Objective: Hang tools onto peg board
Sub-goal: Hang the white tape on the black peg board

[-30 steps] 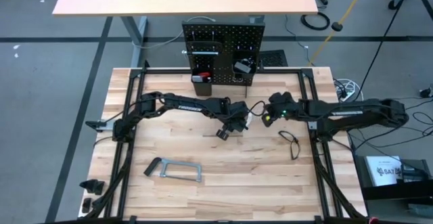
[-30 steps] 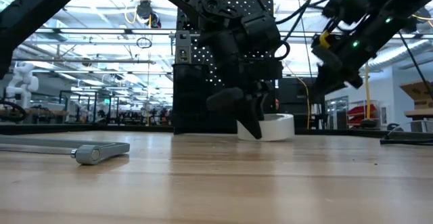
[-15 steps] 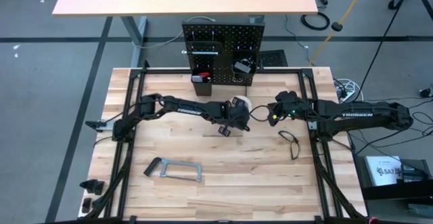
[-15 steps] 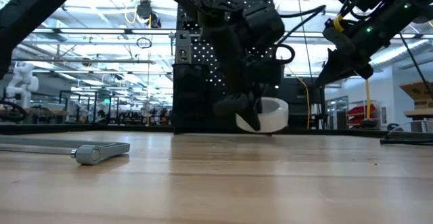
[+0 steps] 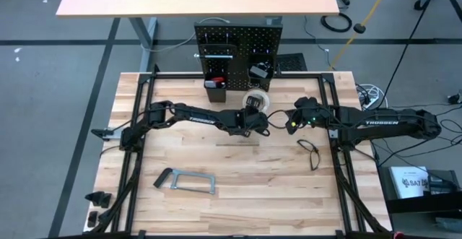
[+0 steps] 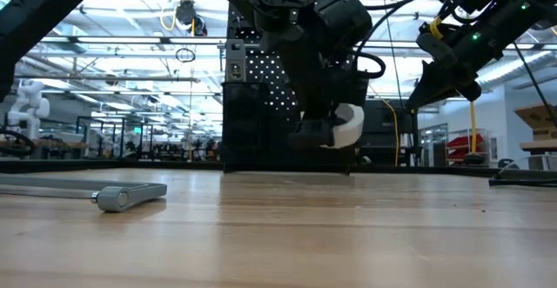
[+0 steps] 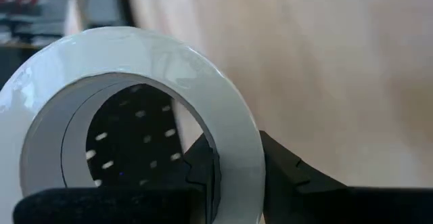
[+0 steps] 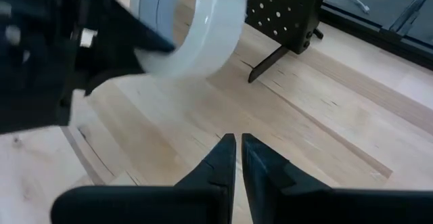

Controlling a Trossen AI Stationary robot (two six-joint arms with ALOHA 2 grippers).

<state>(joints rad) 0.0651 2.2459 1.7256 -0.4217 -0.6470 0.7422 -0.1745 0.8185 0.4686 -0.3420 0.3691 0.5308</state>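
Observation:
The white tape roll (image 5: 255,100) hangs above the table's middle, just in front of the peg board (image 5: 237,55), with my left gripper (image 5: 252,113) shut on its wall. The low view shows the roll (image 6: 346,124) clear of the tabletop. The peg board stands upright at the table's far edge, with two black bins on it. My right gripper (image 5: 287,128) is shut on nothing and hovers to the right of the roll; in its wrist view the fingertips (image 8: 237,140) point down at bare wood, and the roll (image 8: 196,28) is beyond them. My left gripper has one finger (image 7: 203,166) inside the roll's hole and the other finger (image 7: 291,180) outside, with the roll's wall (image 7: 238,158) pinched between them. The fingers slant down from the table's left side. The roll is tilted and lifted clear of the table.
A grey hacksaw lies at the near left, also seen in the low view (image 6: 113,195). Black eyeglasses (image 5: 310,153) lie near the right arm. Small dark parts (image 5: 97,198) sit at the left near corner. Bare wood lies between the arms and the near edge.
My left gripper has swung at the wrist toward the far edge and the peg board. This raised the tape roll from resting on the table to hanging clear and tilted. My right gripper has drawn back toward the table's right and risen a little, staying shut.

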